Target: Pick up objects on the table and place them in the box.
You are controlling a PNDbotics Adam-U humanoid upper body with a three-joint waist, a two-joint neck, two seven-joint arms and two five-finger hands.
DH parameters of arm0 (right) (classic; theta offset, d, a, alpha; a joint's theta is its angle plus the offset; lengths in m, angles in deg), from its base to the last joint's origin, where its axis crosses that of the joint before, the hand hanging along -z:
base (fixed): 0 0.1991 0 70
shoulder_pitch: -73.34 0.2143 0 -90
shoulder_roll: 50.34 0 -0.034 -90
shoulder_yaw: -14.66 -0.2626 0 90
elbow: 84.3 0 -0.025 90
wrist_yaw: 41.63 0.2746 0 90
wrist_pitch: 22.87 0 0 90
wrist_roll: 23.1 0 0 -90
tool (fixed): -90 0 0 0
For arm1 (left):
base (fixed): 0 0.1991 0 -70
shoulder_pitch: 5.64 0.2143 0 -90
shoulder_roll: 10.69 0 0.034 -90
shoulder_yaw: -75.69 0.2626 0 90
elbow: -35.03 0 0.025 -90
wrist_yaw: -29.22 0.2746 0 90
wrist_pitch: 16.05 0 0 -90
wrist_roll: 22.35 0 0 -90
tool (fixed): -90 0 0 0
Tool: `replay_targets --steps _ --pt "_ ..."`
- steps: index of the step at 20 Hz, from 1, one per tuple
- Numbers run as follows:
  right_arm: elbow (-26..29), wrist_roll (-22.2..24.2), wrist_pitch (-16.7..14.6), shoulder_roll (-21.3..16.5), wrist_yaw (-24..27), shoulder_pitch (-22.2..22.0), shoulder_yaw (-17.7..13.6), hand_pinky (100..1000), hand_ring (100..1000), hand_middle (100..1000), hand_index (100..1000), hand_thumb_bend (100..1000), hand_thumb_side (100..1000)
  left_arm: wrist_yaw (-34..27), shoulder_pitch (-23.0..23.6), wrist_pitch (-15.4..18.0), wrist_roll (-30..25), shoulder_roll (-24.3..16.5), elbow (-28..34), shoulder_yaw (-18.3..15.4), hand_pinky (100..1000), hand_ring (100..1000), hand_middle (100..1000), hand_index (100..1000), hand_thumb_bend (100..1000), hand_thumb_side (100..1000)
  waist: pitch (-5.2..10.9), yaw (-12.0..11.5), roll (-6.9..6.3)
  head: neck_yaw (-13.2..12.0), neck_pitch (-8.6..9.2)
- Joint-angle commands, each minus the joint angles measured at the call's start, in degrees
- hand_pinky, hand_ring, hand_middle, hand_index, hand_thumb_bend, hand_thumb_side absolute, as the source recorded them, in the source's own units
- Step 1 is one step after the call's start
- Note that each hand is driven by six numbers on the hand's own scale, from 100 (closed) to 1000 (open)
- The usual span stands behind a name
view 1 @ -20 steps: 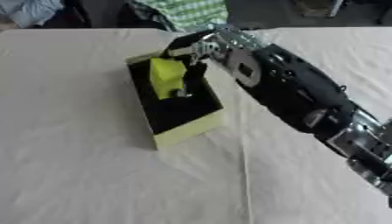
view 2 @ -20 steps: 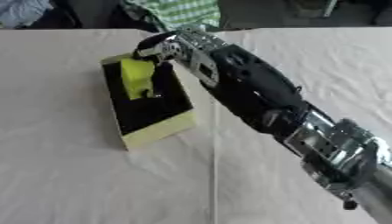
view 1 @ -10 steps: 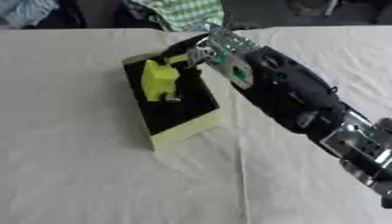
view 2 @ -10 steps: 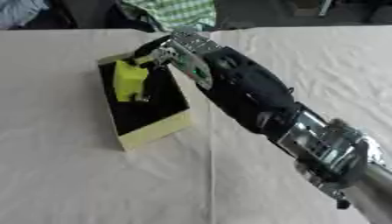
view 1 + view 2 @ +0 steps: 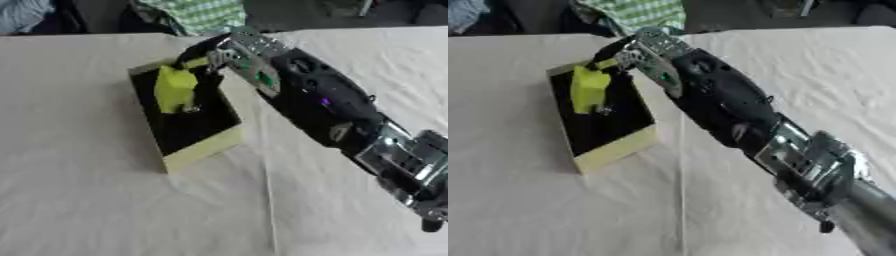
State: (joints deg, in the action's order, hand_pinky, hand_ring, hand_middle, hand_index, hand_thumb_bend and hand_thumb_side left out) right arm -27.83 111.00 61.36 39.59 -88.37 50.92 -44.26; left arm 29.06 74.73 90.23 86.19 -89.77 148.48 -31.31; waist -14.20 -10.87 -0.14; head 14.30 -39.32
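White tablecloth [image 5: 87, 200]; right hand [image 5: 229, 56] pinches yellow object [image 5: 175, 90] over box [image 5: 203, 146].

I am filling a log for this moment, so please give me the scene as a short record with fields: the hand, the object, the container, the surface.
active hand: right hand, reaching from the right over the box's far end
held object: yellow-green blocky object, at the hand's fingertips; grip not clear
object position: upright, within the box opening
container: yellow-green rectangular box with black inside
surface: table with white cloth
left hand: not in view
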Motion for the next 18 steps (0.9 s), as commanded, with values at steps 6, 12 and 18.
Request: replay_targets --steps 6,12,18 --pt "1.38 2.34 -1.35 -1.61 0.00 1.37 -0.73 887 987 975 1000 152 287 0.06 -0.40 -0.08 -0.16 -0.57 1.14 -0.19 638 535 510 712 100 782 0.66 0.05 0.12 -0.17 0.09" --pt "1.92 0.70 0.03 -2.36 4.71 1.30 -1.61 874 971 967 1000 336 922 0.01 -0.44 -0.09 -0.63 -0.51 1.14 -0.22 639 535 511 711 100 789 0.61 0.18 0.11 -0.35 0.01" --pt "2.16 0.35 -1.34 -2.71 2.28 0.95 -0.80 881 972 980 1000 339 497 -0.24 -0.50 -0.24 -0.79 -0.55 1.14 -0.18 640 536 511 712 100 789 0.63 0.25 0.07 -0.30 0.35"
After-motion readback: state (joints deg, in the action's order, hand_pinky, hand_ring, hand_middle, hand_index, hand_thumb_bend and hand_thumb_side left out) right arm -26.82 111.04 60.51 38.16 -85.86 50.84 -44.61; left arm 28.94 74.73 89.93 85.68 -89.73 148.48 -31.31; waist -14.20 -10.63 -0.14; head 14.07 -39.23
